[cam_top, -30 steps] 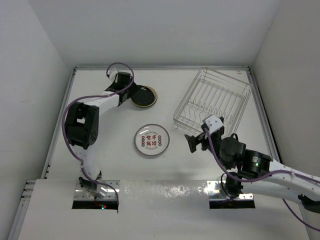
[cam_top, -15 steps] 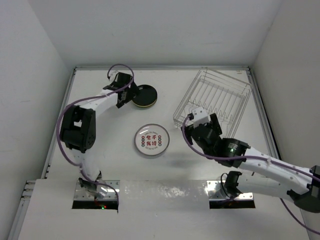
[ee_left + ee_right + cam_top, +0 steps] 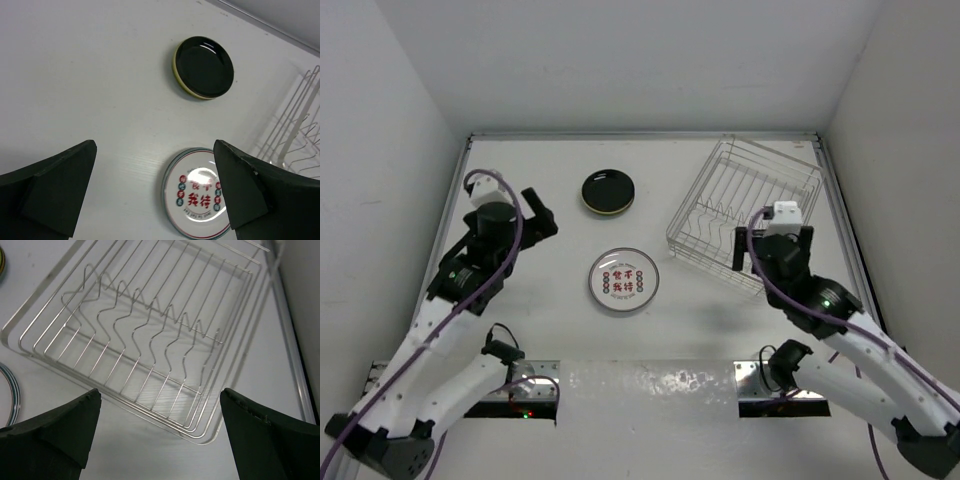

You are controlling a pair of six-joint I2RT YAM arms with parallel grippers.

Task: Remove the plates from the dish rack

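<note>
Left end effector [image 3: 154, 150] released, jaws wide, nothing between them; hovers above desk [image 3: 650, 160], left of both plates. Right end effector [image 3: 159, 405] also released, jaws wide, holding nothing, above near edge of rack [image 3: 745, 200]. Rack sits at far right of desk. Black plate [image 3: 608, 192] lies flat on desk, left of rack. White plate [image 3: 623, 278] with red characters lies flat nearer arms, near rack's near-left corner. Plates apart, not touching.
</note>
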